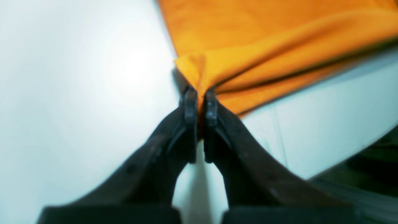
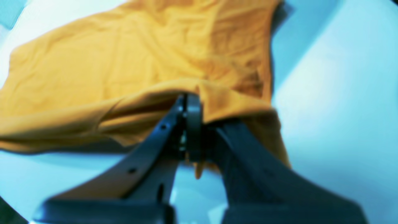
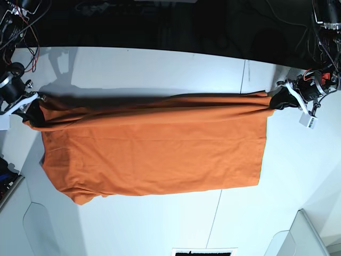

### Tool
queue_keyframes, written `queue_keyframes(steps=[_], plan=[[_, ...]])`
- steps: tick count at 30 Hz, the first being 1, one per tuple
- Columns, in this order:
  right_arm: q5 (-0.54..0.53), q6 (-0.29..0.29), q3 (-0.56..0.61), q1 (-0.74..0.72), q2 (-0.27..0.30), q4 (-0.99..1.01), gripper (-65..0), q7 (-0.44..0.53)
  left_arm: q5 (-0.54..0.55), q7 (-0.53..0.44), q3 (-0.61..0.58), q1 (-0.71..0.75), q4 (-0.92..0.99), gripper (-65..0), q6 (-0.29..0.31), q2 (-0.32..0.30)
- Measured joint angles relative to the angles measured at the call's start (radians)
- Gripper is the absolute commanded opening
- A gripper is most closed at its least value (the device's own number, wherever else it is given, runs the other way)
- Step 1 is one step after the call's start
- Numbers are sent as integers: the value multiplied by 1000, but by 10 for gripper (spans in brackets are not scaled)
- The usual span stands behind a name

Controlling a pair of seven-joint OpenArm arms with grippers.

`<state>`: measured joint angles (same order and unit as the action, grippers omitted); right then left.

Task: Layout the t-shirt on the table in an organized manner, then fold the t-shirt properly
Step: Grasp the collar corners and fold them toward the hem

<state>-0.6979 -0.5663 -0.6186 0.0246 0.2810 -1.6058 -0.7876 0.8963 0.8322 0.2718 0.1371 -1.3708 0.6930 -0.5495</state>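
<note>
While both arms sit at opposite ends of the table [image 3: 160, 64], the t-shirt [image 3: 154, 152] is stretched lengthwise between them, its far edge lifted off the surface and bunched into a taut ridge, the rest lying flat toward the near side. Left gripper [image 1: 199, 93], at the right end in the base view, is pinched tight on an orange corner; fabric fans out from the jaws, which stand nearly together. Right gripper [image 2: 194, 102], at the left end, is clamped on the other far corner, with cloth draped over one finger and hanging below it. White table is bare around the shirt on the far and near sides; a thin dark seam [image 3: 244, 72] runs across it near the right end. Red and black cables [image 3: 24, 29] hang at the far left corner, more wiring [image 3: 326, 40] at far right. Nothing lies on the shirt.
</note>
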Motion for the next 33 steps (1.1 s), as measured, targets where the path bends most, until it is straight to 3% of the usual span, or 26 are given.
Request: queue_keyframes(steps=[5, 8, 9, 12, 13, 19, 23, 27, 29, 31, 33], plan=[[60, 4, 80, -130, -1, 167, -650, 41, -82, -82, -154, -163, 136, -650, 3, 0], [112, 8, 122, -179, 0, 243, -650, 61, -111, -108, -189, -218, 182, -650, 3, 1], [120, 9, 133, -186, 0, 257, -620, 62, -116, -106, -190, -230, 192, -604, 3, 1], [116, 13, 148, -185, -2, 261, -427, 40, -120, -96, -190, -247, 199, -442, 2, -2], [113, 13, 146, -185, -1, 259, -406, 22, -112, -82, -190, -248, 200, -417, 3, -4], [40, 17, 15, -134, -2, 137, -406, -49, 117, 119, -167, -234, 192, -415, -2, -40], [43, 20, -101, -68, 1, 95, -406, -47, 195, 156, -18, -195, 159, -413, -1, -59], [47, 21, -156, -7, -2, 110, -400, -3, 251, 151, 99, -122, 156, -281, -1, -63], [43, 22, -156, 6, -1, 131, -331, 27, 278, 156, 103, -72, 156, -221, -2, -55], [43, 24, -154, 6, -1, 170, -260, 56, 286, 161, 103, -39, 156, -214, -4, -26], [41, 24, -145, -2, -2, 219, -243, 79, 302, 153, 102, -29, 156, -214, -3, 16]])
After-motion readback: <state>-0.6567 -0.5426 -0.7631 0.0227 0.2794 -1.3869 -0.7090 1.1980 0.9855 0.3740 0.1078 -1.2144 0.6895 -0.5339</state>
